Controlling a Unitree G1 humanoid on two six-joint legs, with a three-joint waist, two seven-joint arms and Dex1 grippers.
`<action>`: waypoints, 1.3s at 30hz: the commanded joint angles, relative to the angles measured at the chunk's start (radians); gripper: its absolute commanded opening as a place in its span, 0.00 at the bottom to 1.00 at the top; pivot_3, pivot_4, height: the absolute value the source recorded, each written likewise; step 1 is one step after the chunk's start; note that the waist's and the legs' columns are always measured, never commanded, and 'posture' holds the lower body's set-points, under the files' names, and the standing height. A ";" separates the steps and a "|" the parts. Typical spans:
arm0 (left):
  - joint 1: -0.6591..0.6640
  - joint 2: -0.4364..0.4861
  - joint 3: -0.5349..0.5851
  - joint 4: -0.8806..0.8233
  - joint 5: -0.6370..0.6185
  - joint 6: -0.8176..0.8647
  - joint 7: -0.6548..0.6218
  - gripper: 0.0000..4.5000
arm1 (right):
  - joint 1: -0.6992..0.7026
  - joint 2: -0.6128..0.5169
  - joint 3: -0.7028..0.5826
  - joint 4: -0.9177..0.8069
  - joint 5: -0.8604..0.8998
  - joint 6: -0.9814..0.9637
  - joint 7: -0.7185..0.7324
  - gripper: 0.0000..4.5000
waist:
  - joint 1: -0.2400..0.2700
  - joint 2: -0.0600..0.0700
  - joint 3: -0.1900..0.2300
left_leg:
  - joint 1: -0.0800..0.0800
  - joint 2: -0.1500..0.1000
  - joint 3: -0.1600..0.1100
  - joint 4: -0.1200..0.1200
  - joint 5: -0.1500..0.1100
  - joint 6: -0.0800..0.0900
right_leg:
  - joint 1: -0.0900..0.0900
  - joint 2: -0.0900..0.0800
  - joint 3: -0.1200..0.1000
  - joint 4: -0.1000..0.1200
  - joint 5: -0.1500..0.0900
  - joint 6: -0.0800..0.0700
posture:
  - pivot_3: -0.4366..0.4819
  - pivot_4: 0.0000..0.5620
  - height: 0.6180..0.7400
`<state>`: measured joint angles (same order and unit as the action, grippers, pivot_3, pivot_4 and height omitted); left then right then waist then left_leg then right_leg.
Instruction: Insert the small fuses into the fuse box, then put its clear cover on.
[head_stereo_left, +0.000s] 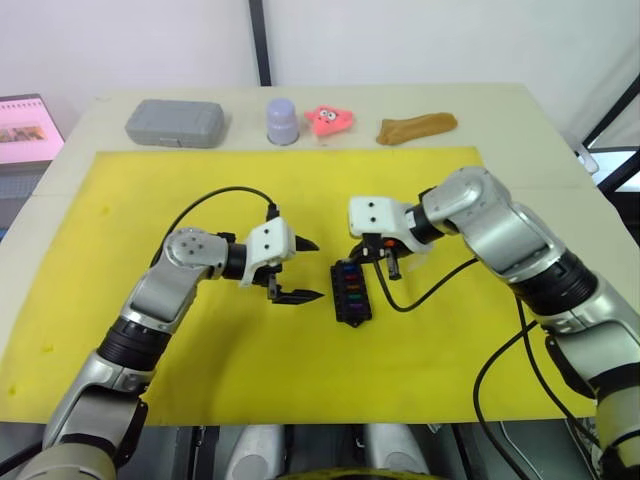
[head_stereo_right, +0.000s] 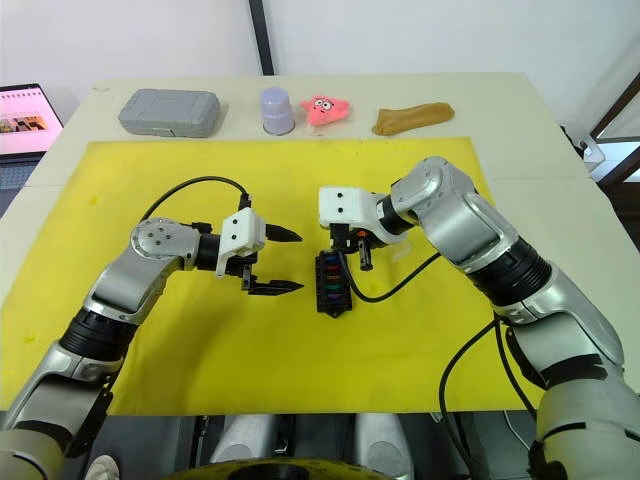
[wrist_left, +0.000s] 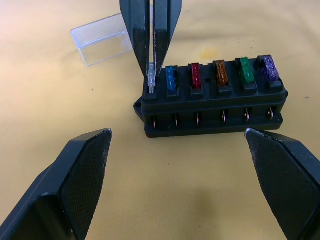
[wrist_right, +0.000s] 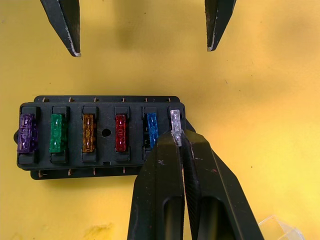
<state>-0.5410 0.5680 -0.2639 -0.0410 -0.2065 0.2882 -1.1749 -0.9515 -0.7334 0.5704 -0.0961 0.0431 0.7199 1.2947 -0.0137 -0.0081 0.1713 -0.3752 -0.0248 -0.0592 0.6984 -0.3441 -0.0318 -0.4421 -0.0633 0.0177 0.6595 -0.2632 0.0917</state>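
The black fuse box (head_stereo_left: 351, 290) lies in the middle of the yellow mat (head_stereo_left: 200, 370). Its row holds purple (wrist_right: 25, 132), green (wrist_right: 57, 132), amber (wrist_right: 88, 132), red (wrist_right: 120, 132) and blue (wrist_right: 152, 131) small fuses. My right gripper (wrist_right: 181, 137) is shut on a pale clear fuse (wrist_right: 175, 120), which stands in the end slot beside the blue one. My left gripper (head_stereo_left: 315, 268) hangs open just left of the box, touching nothing. The clear cover (wrist_left: 102, 45) lies on the mat just beyond the box, on its right side.
Along the table's far edge sit a grey case (head_stereo_left: 175, 122), a lavender cup (head_stereo_left: 282, 120), a pink toy (head_stereo_left: 329, 119) and a brown lump (head_stereo_left: 416, 126). A screen (head_stereo_left: 28, 130) stands off the table's left edge. Black cables loop from both wrists over the mat.
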 joint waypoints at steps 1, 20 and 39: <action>0.000 -0.001 0.000 -0.031 -0.004 -0.014 0.000 0.99 | -0.002 0.005 -0.017 -0.016 0.008 0.008 0.018 0.00 | 0.000 0.000 0.000 | 0.000 0.000 0.000 0.000 0.000 0.000 | 0.000 0.000 0.000 0.000 0.000 0.000 | 0.48 0.27 1.00; 0.011 -0.006 -0.003 -0.037 0.001 -0.024 0.006 0.99 | -0.083 0.037 -0.005 0.045 0.010 0.060 0.078 0.00 | 0.000 0.000 0.000 | 0.000 0.000 0.000 0.000 0.000 0.000 | 0.000 0.000 0.000 0.000 0.000 0.000 | 0.48 0.27 1.00; 0.016 -0.004 -0.004 -0.045 0.002 -0.024 0.005 0.99 | -0.097 0.035 -0.012 0.085 -0.032 -0.012 0.093 0.00 | 0.000 0.000 0.000 | 0.000 0.000 0.000 0.000 0.000 0.000 | 0.000 0.000 0.000 0.000 0.000 0.000 | 0.48 0.27 1.00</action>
<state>-0.5176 0.5629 -0.2643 -0.0593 -0.2054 0.2773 -1.1691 -1.0168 -0.6956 0.5778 0.0020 0.0200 0.7153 1.3820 -0.0140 -0.0081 0.1713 -0.3754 -0.0249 -0.0592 0.6985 -0.3440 -0.0320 -0.4424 -0.0635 0.0177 0.6598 -0.2632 0.0917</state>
